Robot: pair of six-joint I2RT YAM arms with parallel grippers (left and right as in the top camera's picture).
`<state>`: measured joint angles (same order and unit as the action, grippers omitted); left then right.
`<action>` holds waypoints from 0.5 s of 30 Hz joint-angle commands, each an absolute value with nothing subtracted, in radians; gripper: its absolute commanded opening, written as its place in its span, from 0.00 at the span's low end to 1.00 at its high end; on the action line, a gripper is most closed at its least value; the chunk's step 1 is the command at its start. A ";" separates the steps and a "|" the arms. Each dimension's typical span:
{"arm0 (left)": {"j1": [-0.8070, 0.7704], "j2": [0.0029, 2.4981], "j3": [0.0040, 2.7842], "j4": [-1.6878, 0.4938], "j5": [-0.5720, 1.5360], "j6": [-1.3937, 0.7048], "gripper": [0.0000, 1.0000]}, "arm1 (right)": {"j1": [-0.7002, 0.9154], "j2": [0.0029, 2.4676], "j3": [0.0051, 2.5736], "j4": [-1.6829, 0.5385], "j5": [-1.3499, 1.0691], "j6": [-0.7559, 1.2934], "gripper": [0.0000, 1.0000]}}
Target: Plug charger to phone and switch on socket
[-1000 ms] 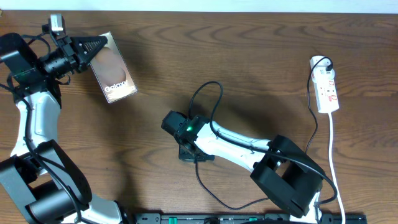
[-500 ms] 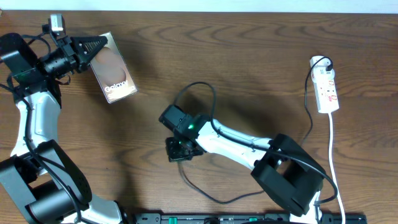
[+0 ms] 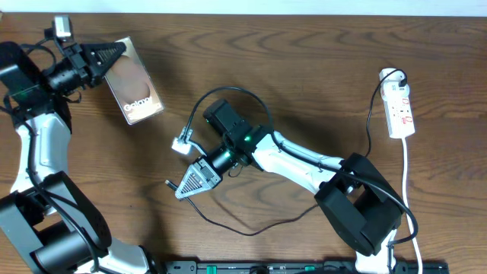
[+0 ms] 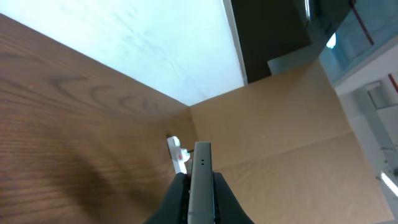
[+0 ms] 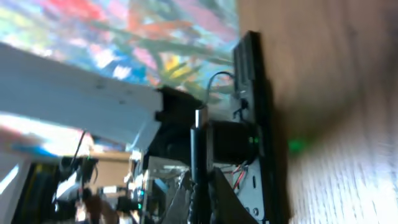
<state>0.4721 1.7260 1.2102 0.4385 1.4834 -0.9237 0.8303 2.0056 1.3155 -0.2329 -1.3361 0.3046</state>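
The phone point(image 3: 135, 84) has a glossy grey-brown face with white lettering and is held tilted off the table at the far left. My left gripper point(image 3: 106, 55) is shut on its edge. In the left wrist view the phone point(image 4: 201, 177) shows edge-on between the jaws point(image 4: 200, 190). My right gripper point(image 3: 183, 185) is near the table's middle, pointing left, shut on the charger's black plug point(image 5: 197, 140). The charger's thin black cable point(image 3: 204, 99) loops behind the arm. The white socket strip point(image 3: 400, 111) with red markings lies at the far right, apart from both grippers.
The strip's white cord point(image 3: 407, 190) runs down the right side toward the front edge. The socket strip also shows small and distant in the left wrist view point(image 4: 177, 154). A black rail point(image 3: 304, 267) lies along the table's front edge.
My right gripper has swung from pointing down at the table to pointing left, lifting the plug, and the cable loop has shifted left. The left gripper and phone moved slightly up and left.
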 commanded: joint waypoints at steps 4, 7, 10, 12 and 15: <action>0.495 1.711 1.208 0.534 1.442 -1.073 0.07 | 0.812 2.014 1.326 -0.109 -1.339 0.418 0.01; 0.495 1.711 1.208 0.644 1.404 -1.179 0.07 | 0.798 2.014 1.326 -0.055 -1.283 0.500 0.01; 0.494 1.711 1.208 0.803 1.378 -1.290 0.07 | 0.772 2.014 1.326 0.095 -1.275 0.608 0.01; 0.495 1.711 1.208 0.859 1.376 -1.322 0.07 | 0.759 2.014 1.326 0.166 -1.258 0.678 0.01; 0.495 1.711 1.208 0.858 1.377 -1.322 0.07 | 0.746 2.014 1.326 0.183 -1.223 0.702 0.01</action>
